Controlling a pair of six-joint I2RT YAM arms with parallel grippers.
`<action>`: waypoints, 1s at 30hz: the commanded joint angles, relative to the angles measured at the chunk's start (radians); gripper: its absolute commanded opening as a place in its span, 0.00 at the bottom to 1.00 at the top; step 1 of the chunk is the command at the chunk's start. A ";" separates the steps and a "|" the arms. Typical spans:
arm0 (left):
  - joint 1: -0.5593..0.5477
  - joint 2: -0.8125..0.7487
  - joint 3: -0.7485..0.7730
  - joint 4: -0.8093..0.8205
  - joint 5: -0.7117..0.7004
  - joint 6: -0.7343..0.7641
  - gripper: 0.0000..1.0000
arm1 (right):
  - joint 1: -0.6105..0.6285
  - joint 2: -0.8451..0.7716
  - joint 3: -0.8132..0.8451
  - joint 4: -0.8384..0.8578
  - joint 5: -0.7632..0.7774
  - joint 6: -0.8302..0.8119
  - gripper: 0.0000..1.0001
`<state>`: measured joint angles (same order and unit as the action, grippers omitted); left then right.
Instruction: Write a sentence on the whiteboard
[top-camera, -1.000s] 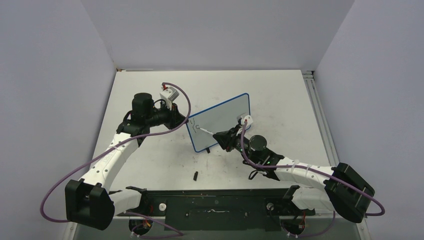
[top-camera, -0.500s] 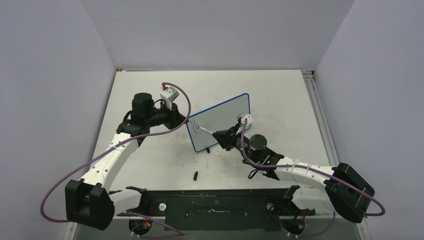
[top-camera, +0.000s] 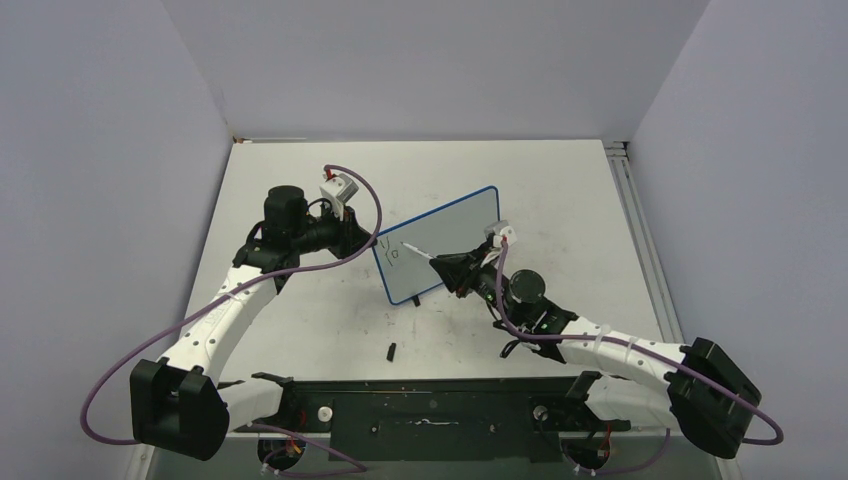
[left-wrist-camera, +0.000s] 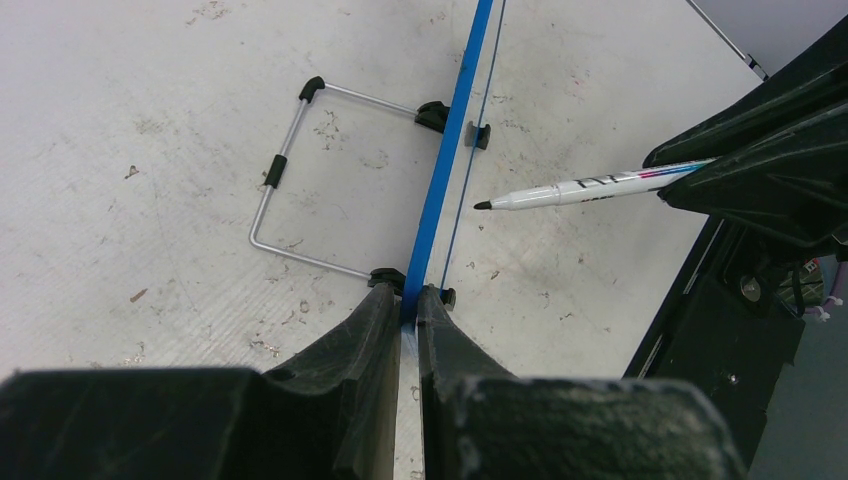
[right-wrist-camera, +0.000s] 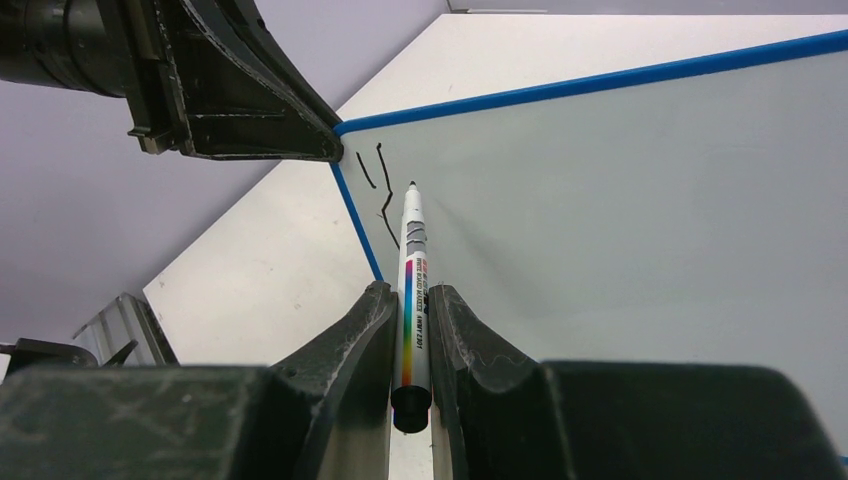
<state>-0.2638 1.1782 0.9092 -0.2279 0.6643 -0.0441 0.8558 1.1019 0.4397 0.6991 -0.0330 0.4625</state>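
The whiteboard (top-camera: 450, 232), white with a thin blue frame, stands tilted at mid-table. My left gripper (top-camera: 368, 240) is shut on its left edge; in the left wrist view its jaws (left-wrist-camera: 408, 292) pinch the blue frame (left-wrist-camera: 455, 130). My right gripper (top-camera: 452, 268) is shut on a white marker (top-camera: 420, 252), and holds it by the barrel (right-wrist-camera: 411, 290). The marker (right-wrist-camera: 413, 240) points at the board (right-wrist-camera: 620, 200) with its tip close to the surface; I cannot tell if it touches. The sentence (right-wrist-camera: 378, 185) is only a few thin black strokes near the left edge (top-camera: 394, 253).
A small black marker cap (top-camera: 392, 351) lies on the table in front of the board. The board's wire stand (left-wrist-camera: 290, 190) rests on the table behind it. The marker (left-wrist-camera: 590, 186) and my right gripper's black body (left-wrist-camera: 770, 170) show on the board's front side.
The marker tip has moved up the board, away from the small round stroke, and the right arm has risen. The left gripper and board have not moved.
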 joint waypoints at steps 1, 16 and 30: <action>0.001 -0.002 0.006 -0.001 0.025 -0.005 0.00 | -0.008 0.005 0.040 0.037 0.016 -0.022 0.05; 0.001 -0.002 0.007 0.000 0.029 -0.005 0.00 | -0.008 0.056 0.046 0.067 0.008 -0.023 0.05; 0.001 -0.005 0.006 0.000 0.028 -0.005 0.00 | -0.008 0.061 0.023 0.050 0.020 -0.015 0.05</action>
<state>-0.2634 1.1786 0.9092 -0.2279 0.6666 -0.0437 0.8558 1.1637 0.4435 0.7055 -0.0299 0.4561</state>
